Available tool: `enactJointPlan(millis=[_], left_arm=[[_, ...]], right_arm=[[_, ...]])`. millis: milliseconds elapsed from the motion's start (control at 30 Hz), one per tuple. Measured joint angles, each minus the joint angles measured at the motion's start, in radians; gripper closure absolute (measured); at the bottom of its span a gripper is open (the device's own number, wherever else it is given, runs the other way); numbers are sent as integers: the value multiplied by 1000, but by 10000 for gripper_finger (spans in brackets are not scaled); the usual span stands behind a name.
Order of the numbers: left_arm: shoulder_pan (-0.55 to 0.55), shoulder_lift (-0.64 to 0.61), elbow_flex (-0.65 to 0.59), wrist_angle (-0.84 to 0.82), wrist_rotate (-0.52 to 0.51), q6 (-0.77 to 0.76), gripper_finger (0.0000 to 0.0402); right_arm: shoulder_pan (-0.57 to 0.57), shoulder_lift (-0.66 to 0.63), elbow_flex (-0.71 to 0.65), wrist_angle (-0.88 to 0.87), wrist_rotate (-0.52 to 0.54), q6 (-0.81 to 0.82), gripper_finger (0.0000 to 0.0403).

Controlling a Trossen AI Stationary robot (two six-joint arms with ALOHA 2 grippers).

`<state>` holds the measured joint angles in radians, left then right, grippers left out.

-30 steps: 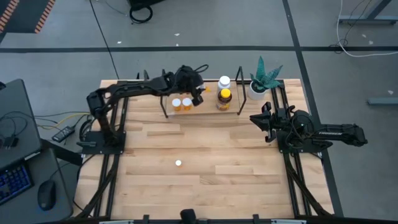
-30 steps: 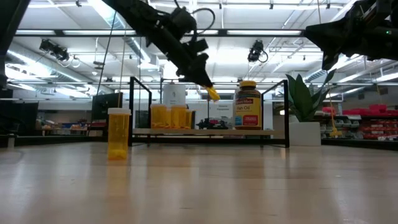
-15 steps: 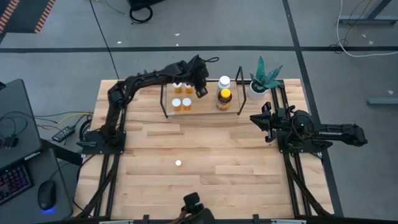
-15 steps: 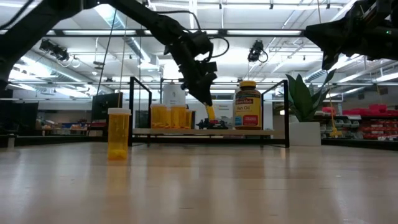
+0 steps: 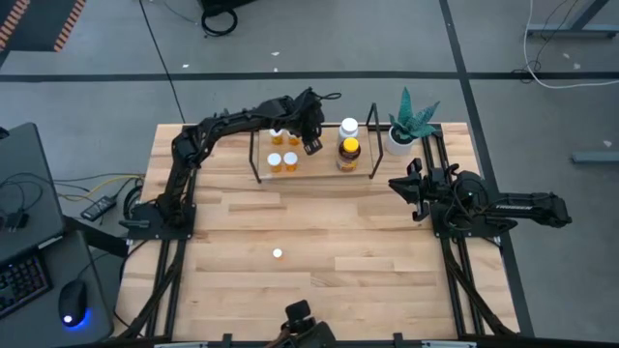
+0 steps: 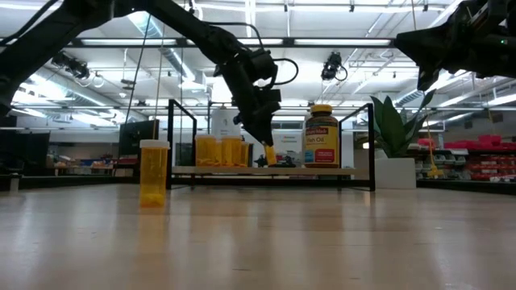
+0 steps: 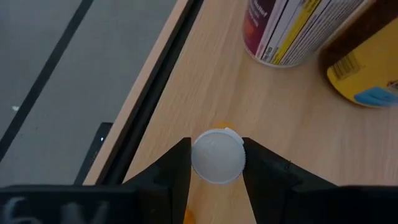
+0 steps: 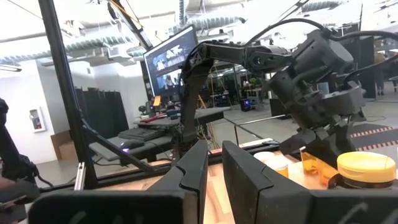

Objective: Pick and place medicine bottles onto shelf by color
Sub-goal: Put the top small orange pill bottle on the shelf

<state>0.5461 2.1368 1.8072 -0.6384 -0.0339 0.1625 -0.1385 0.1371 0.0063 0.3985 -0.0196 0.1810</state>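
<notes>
The left hand (image 6: 268, 145) has come down over the shelf (image 5: 372, 135), pinching a small orange bottle (image 7: 216, 155) by its white cap between both fingers. A second ago it carried that bottle tilted and high above the rack; now the bottle hangs upright, at or just above the shelf board beside the amber bottle (image 6: 321, 137), so release looks close. One orange bottle (image 6: 153, 173) still waits on the worktop (image 5: 368, 280). The right hand (image 5: 418, 189) rests by the plant, fingers slightly spread.
</notes>
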Motion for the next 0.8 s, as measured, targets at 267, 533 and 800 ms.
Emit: enactJointPlan(millis=[267,533,800], left_arm=[[1,0,0,-27,-3,6,256],[2,0,0,-49,-23,18,266],[2,-1,0,-52,-51,28,254]], right_arm=[[0,0,0,0,0,0,346],[0,0,0,0,0,0,346],[0,0,0,0,0,0,346]])
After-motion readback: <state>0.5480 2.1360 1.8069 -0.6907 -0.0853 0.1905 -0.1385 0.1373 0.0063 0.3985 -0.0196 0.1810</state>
